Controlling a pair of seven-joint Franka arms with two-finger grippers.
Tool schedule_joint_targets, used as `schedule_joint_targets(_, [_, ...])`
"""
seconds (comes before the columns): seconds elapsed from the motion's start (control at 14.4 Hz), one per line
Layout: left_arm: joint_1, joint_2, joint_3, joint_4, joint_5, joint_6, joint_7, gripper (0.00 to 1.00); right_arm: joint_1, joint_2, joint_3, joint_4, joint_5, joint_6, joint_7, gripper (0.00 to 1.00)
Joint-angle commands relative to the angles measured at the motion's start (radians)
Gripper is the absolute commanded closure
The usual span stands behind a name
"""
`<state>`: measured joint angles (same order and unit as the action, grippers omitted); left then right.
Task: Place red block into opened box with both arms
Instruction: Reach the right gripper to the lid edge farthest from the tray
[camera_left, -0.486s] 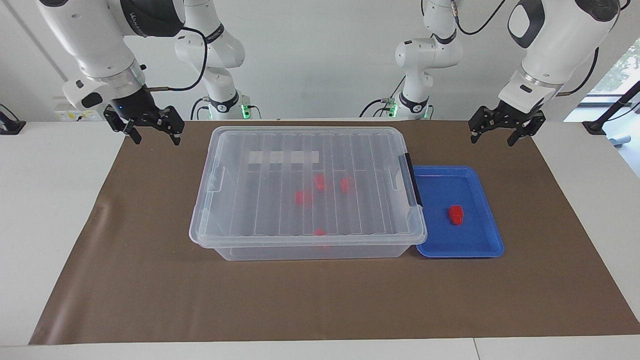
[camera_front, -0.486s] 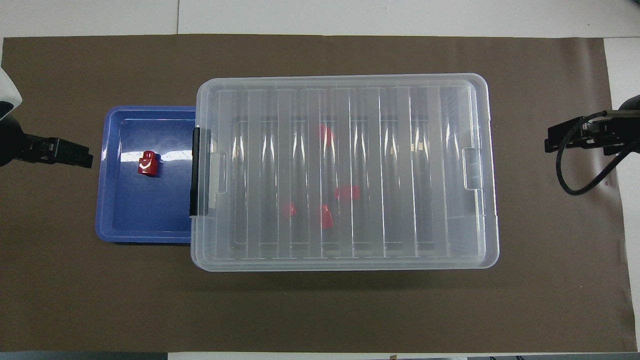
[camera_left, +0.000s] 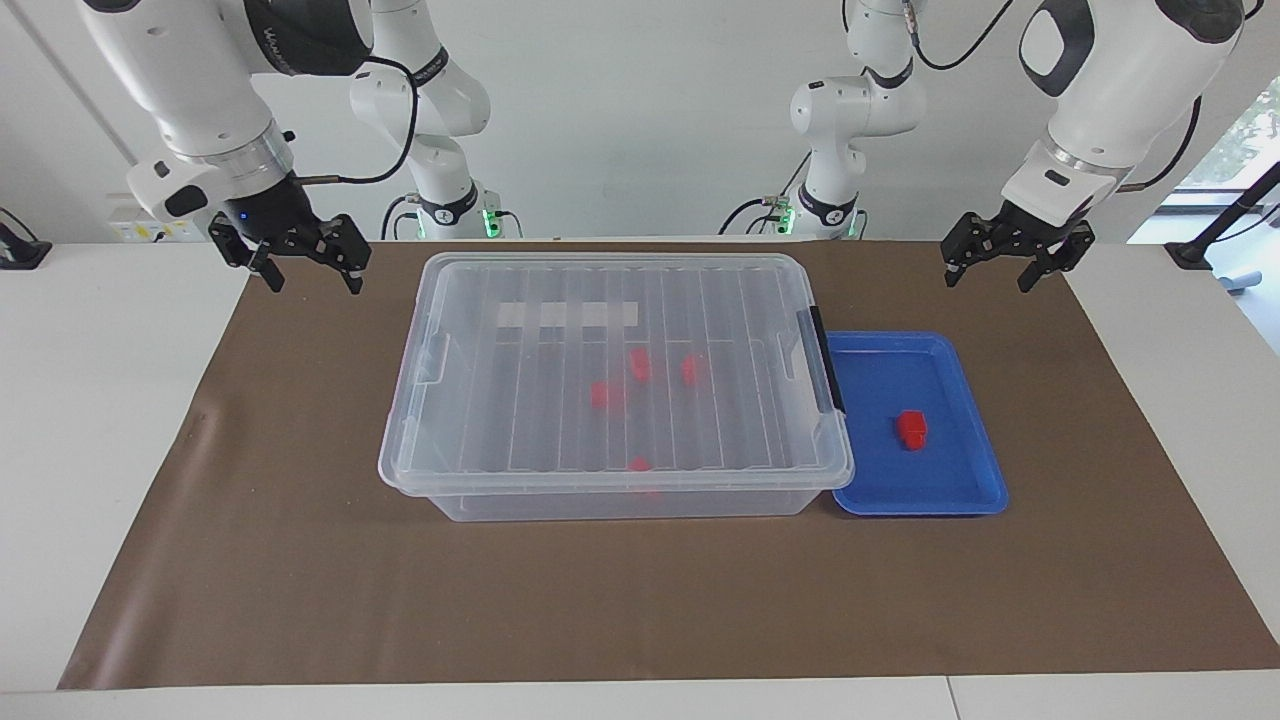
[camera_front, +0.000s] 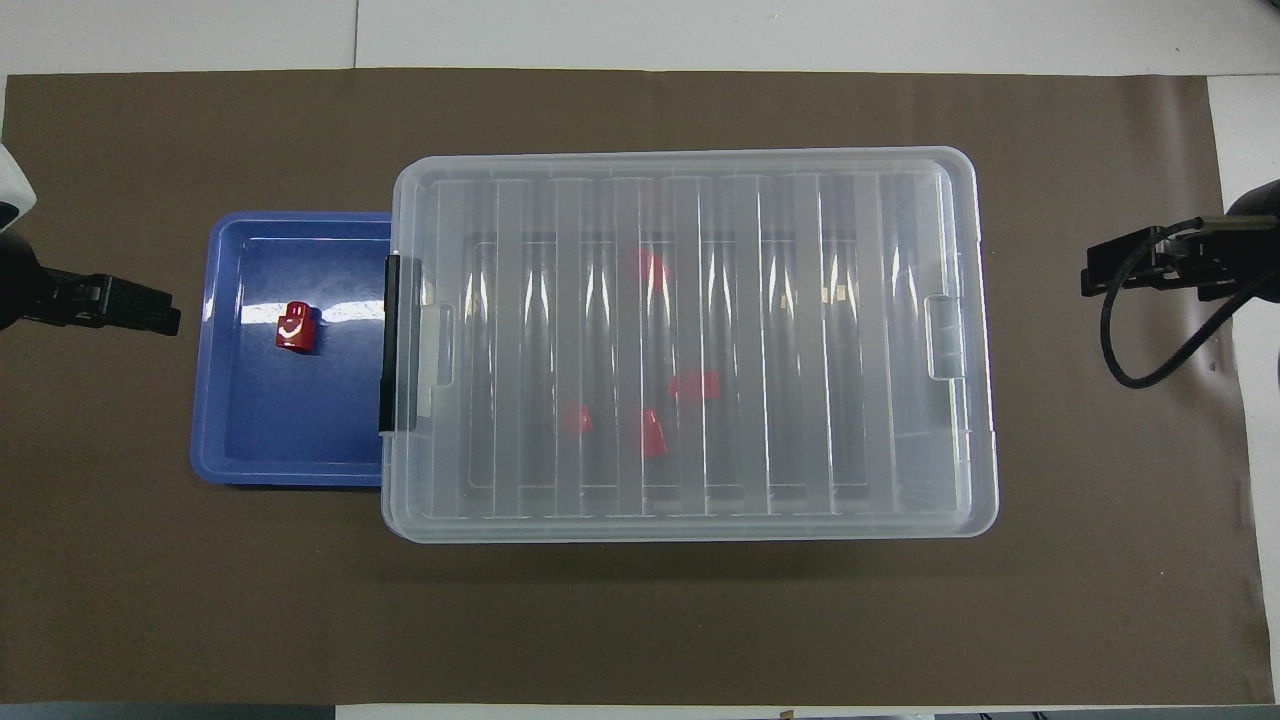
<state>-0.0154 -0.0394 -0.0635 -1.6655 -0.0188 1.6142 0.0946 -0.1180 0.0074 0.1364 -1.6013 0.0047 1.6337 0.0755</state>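
Observation:
The red block (camera_left: 911, 428) (camera_front: 294, 327) lies in a shallow blue tray (camera_left: 960, 494) (camera_front: 240, 440). The tray touches the box (camera_left: 615, 375) (camera_front: 690, 340) at the end toward the left arm. The box is clear plastic, and its ribbed lid lies flat on top with the black latch (camera_left: 826, 358) down. Several look-alike red blocks (camera_left: 640, 365) show through the lid. My left gripper (camera_left: 986, 283) (camera_front: 165, 312) hangs open and empty over the brown mat, off the tray's outer side. My right gripper (camera_left: 314, 284) (camera_front: 1092, 275) hangs open and empty over the mat off the box's other end.
A brown mat (camera_left: 640, 600) covers most of the white table (camera_left: 100, 400). Both arm bases (camera_left: 445, 210) (camera_left: 825, 205) stand at the table's edge by the robots. Bare mat stretches between the box and the edge farthest from the robots.
Both grippers have shifted only slightly over the mat. The box, the tray and the blocks have not moved.

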Motion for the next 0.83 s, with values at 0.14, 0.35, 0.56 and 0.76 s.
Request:
schedule_joint_targets(0.14, [0.011, 0.001, -0.002, 0.01, -0.015, -0.017, 0.01, 0.0, 0.035, -0.046, 0.012, -0.172, 0.05, 0.198, 0.072, 0.0])
schedule_joint_targets(0.35, [0.011, 0.001, -0.004, 0.01, -0.015, -0.017, 0.01, 0.0, 0.064, -0.035, 0.012, -0.261, 0.055, 0.3, 0.075, 0.0])
schedule_joint_targets(0.56, [0.011, 0.001, -0.002, 0.01, -0.015, -0.017, 0.01, 0.0, 0.064, -0.02, 0.011, -0.319, 0.055, 0.359, 0.064, 0.0])
schedule_joint_targets(0.76, [0.011, 0.001, -0.004, 0.01, -0.015, -0.017, 0.01, 0.0, 0.063, -0.006, 0.011, -0.344, 0.055, 0.389, 0.056, 0.0])
